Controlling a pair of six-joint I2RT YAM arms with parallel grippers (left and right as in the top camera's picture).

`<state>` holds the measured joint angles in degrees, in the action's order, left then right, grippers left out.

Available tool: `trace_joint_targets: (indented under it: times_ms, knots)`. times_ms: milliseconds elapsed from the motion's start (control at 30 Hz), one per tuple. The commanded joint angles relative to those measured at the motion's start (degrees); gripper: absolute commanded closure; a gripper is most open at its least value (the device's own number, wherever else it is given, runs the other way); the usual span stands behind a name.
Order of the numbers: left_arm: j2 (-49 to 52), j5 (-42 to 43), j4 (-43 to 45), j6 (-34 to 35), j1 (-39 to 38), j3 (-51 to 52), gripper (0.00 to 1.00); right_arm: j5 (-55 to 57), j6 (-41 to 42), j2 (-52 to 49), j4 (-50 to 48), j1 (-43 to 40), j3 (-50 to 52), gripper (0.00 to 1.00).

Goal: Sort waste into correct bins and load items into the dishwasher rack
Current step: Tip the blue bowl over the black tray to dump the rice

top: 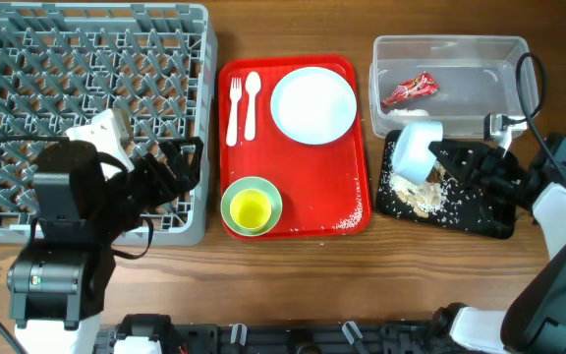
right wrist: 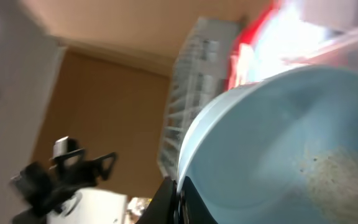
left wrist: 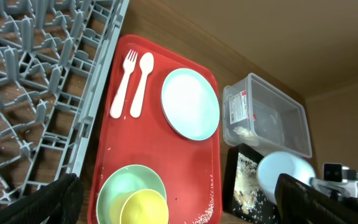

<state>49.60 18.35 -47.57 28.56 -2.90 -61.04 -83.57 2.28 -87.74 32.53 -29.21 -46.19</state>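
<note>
Two wastes look sorted: red wrapper (top: 410, 89) in the clear tub (top: 499, 49), crumbs (top: 416, 195) on the black tray (top: 489, 211), where the right tool (top: 445, 155) grips the tipped pale-blue bowl (top: 416, 149). The rack (top: 28, 59) holds nothing; plate (top: 312, 104), fork (top: 233, 108), spoon (top: 251, 103), green bowl (top: 234, 189) and yellow cup (top: 252, 208) sit on the red serving tray (top: 308, 187). The left tool (top: 170, 162) gapes, holding nothing.

bowl (top: 416, 149) over black tray (top: 481, 212), tub (top: 450, 42) unobstructed

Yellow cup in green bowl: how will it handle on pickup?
Yellow cup looks small and plastic, so probably light and stiff. It sits nested in the green bowl, which may slide or lift along. Smooth walls: possibly slippery.
</note>
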Motion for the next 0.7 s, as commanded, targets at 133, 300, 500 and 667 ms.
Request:
trace_joint_targets:
  times_ms: [133,300,500,667]
  knots:
    - [-0.09,0.70,0.11,-1.14,0.13,-0.96,0.00,4.85,-0.52,1.90,-0.22,-0.07,0.09,0.96]
    - [-0.09,0.70,0.11,-1.14,0.13,-0.96,0.00,8.63,-0.22,4.26,-0.61,2.40,0.02,0.96]
    - [-0.09,0.70,0.11,-1.14,0.13,-0.96,0.00,6.01,-0.37,8.07,0.52,5.07,-0.74,0.96]
    - [-0.09,0.70,0.11,-1.14,0.13,-0.96,0.00,20.79,4.02,18.29,1.57,13.05,-3.93,0.96]
